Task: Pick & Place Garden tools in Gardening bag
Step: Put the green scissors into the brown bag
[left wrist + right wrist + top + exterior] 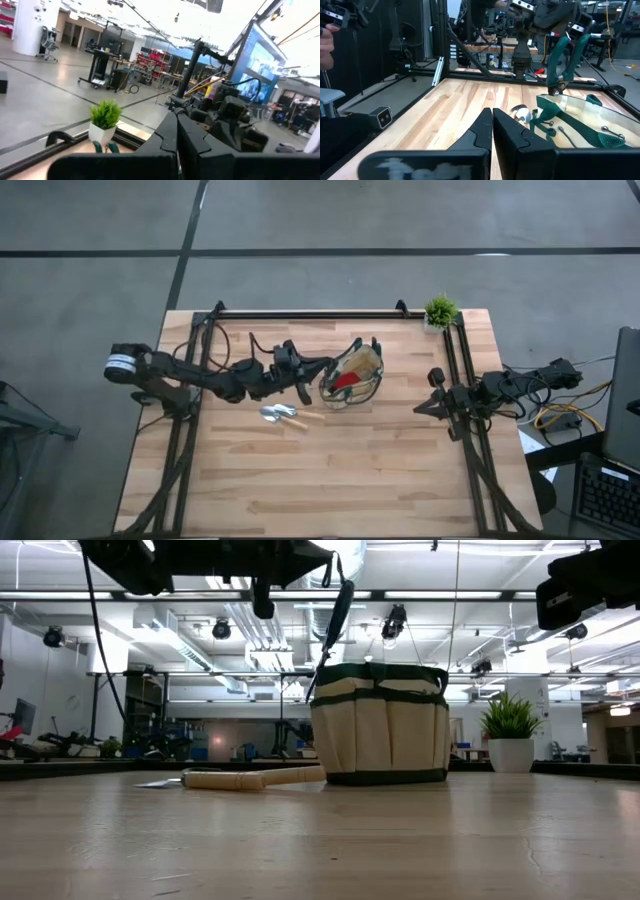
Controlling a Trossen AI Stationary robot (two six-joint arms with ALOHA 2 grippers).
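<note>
Tan fabric with dark green trim marks the gardening bag (354, 374), standing near the middle of the wooden surface (330, 480) with a red rounded item (345, 380) already inside. The left claw (303, 388) hangs above the bag's near rim, shut on a teal-handled tool (565, 60) — likely the pruning shears — whose tip points down just beside the bag's edge. The step in hand looks like the placing of this tool: it is lifted clear of the surface but not yet in the bag. The next move calls for shifting a little over the opening, lowering, then parting the fingers. A silver-bladed trowel (282, 415) with a wooden handle lies on the surface just beside the bag, untouched. The right claw (432, 392) waits at the right side, well apart, its fingers closed on nothing.
</note>
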